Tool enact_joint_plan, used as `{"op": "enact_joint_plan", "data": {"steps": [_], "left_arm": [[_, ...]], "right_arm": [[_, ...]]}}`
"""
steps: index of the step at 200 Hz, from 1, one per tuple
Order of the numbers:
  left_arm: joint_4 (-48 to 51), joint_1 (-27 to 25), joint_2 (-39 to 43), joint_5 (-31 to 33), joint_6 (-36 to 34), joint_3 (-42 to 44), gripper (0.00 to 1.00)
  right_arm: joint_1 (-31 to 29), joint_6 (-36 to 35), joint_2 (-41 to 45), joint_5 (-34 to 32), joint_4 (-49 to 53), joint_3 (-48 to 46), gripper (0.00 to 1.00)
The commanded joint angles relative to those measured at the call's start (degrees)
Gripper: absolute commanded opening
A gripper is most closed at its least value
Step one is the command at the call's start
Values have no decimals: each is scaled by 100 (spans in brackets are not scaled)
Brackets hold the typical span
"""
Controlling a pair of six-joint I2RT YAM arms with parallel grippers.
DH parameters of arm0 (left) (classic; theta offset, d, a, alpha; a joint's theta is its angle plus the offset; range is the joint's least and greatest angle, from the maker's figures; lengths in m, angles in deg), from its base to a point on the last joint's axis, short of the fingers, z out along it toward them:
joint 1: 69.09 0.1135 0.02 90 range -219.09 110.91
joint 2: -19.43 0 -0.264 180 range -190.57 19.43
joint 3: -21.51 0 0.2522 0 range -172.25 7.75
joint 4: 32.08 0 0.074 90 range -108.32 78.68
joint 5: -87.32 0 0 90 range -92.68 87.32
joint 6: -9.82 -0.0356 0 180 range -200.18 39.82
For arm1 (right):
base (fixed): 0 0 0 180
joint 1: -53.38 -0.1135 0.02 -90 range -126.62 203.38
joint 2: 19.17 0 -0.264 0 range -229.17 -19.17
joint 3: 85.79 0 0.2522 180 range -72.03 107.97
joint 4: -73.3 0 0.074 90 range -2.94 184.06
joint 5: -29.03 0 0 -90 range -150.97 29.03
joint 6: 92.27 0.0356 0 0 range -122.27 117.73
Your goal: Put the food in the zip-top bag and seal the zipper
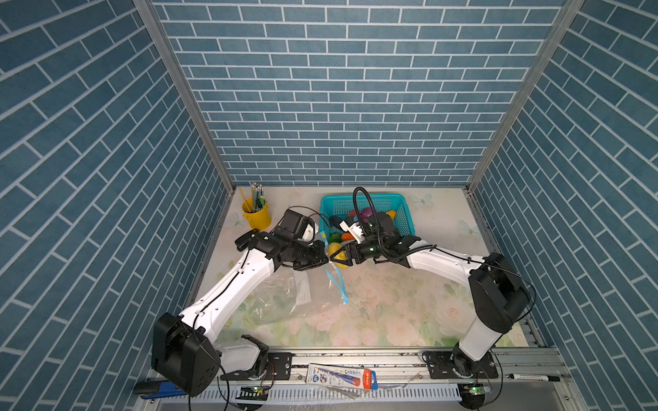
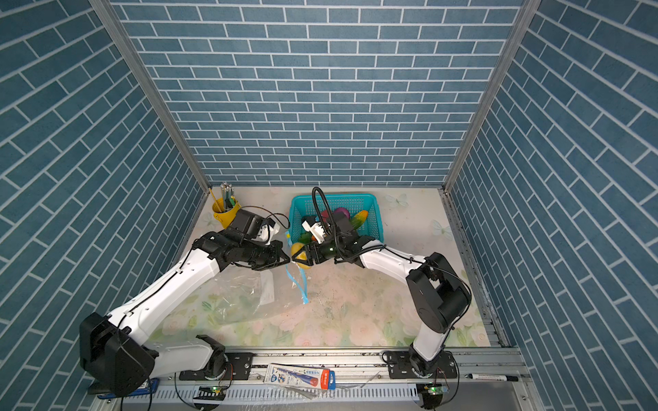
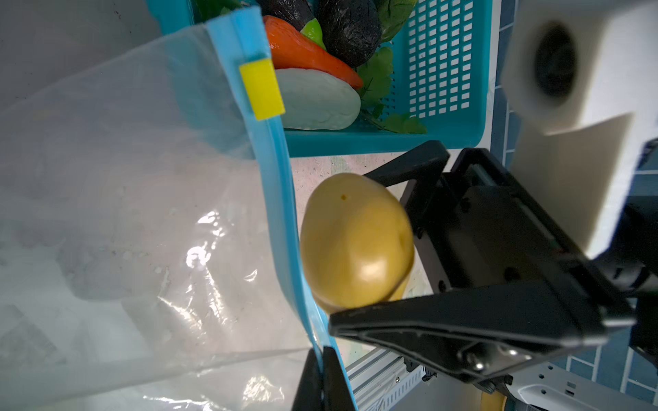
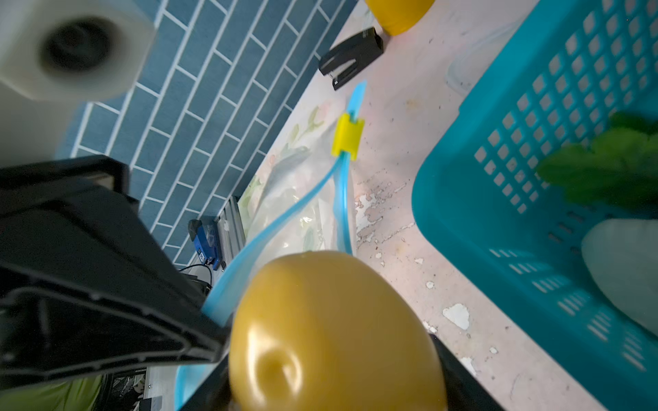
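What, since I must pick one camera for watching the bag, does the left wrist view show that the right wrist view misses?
Left wrist only: the carrot and the eggplant. Right wrist only: the black stapler and the yellow cup. Both: the potato in the right gripper, the left gripper pinching the zipper, its yellow slider, the teal basket, the white radish, leafy greens.

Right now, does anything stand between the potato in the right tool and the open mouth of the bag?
Nothing visible does. The left tool pinches one blue zipper strip and holds it apart from the other, so the mouth of the bag gapes right beside the potato held in the right tool.
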Motion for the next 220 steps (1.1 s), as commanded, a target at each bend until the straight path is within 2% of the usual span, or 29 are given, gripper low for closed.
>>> {"op": "enact_joint_plan", "data": {"steps": [1,43,59,83,153,220], "left_arm": [[-74,9,39,-60,51,-18,0],[-219,10,57,-128,151,18,0],[-259,4,45,-165,182,20,0],[-310,10,43,-178,224,11,0],[-526,19,140,-218,462,54,0],[-872,17,246,-472,771,283,0]], "right_arm": [[44,203,214,446,-800,-328,38],[74,1015,349,821,-2032,-825,28],[75,1405,327,906,-2436,-948,20],[51,1831,325,993,-2585,-1039,11],[-15,1841,441,1140,-2123,-1282,4],[-78,1473,71,1432,-1406,-752,0]]}}
